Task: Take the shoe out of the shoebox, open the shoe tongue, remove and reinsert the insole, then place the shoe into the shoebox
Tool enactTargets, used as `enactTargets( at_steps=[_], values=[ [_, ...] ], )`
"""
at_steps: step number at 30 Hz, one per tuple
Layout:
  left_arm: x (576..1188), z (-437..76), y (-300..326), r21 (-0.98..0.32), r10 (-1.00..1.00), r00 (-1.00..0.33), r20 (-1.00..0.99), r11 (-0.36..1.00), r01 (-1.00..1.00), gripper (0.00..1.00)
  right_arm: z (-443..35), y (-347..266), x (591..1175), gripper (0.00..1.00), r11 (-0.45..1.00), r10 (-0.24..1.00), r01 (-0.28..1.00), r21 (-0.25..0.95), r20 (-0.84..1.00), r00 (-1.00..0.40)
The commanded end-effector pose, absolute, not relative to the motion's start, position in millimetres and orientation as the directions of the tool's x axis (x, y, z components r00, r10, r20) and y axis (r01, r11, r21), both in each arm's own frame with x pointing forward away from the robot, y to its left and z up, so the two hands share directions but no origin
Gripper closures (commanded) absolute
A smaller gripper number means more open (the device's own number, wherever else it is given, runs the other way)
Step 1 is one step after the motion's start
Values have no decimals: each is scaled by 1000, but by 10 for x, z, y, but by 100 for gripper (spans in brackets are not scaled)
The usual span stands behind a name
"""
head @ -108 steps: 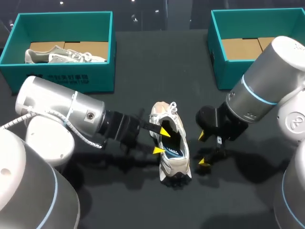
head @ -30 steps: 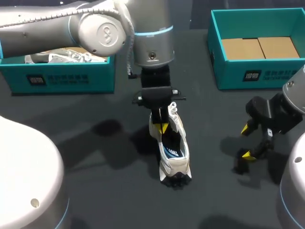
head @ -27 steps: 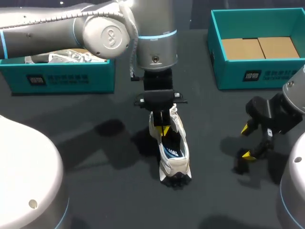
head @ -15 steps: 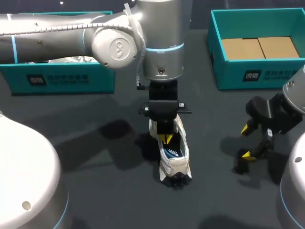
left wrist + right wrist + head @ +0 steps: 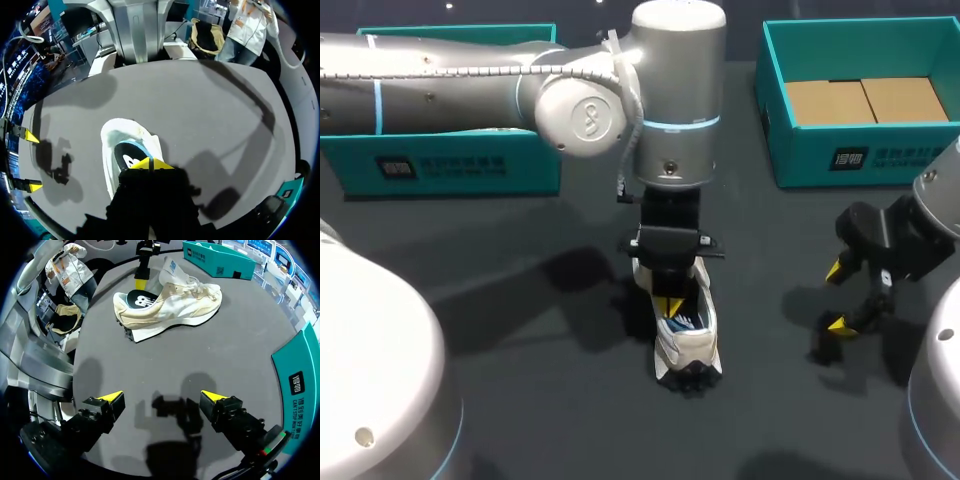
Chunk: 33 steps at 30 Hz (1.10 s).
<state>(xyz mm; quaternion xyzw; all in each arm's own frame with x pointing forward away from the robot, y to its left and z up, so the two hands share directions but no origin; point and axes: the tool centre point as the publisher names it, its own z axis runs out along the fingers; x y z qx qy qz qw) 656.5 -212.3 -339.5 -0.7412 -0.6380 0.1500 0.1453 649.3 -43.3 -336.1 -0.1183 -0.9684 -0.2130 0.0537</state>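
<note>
Left claw (image 5: 669, 305), tips pressed together, sits inside the white sneaker's (image 5: 692, 342) opening; right claw (image 5: 162, 399) spread, well aside.

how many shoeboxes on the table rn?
2. The left shoebox sits at the table's far left, partly behind the left arm; the right shoebox at the far right, open. No others seem hidden.

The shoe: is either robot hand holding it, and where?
Right gripper: nothing. Left gripper: closed tips inside the shoe opening; whether they pinch the insole cannot be told.
</note>
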Motion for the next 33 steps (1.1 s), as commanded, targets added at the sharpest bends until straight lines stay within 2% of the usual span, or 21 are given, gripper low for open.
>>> enactTargets(
  at_steps=[1, 8, 20, 33],
  values=[
    [6571, -3524, -2208, -424, 989, 147, -24, -143, 894, 100, -3358, -433, 6480, 0, 882, 208, 252, 398, 153, -966],
    [6534, -3707, -2251, -437, 989, 145, 1, -130, 890, 100, -3358, -433, 6480, 0, 882, 208, 252, 398, 153, -966],
    [6518, -3399, -2127, -342, 988, 156, -20, -153, 927, 100, -3358, -433, 6480, 0, 882, 208, 252, 398, 153, -966],
    [6481, -3870, -2094, -329, 990, 122, 75, -91, 940, 100, -3358, -433, 6480, 0, 882, 208, 252, 398, 153, -966]
  ],
)
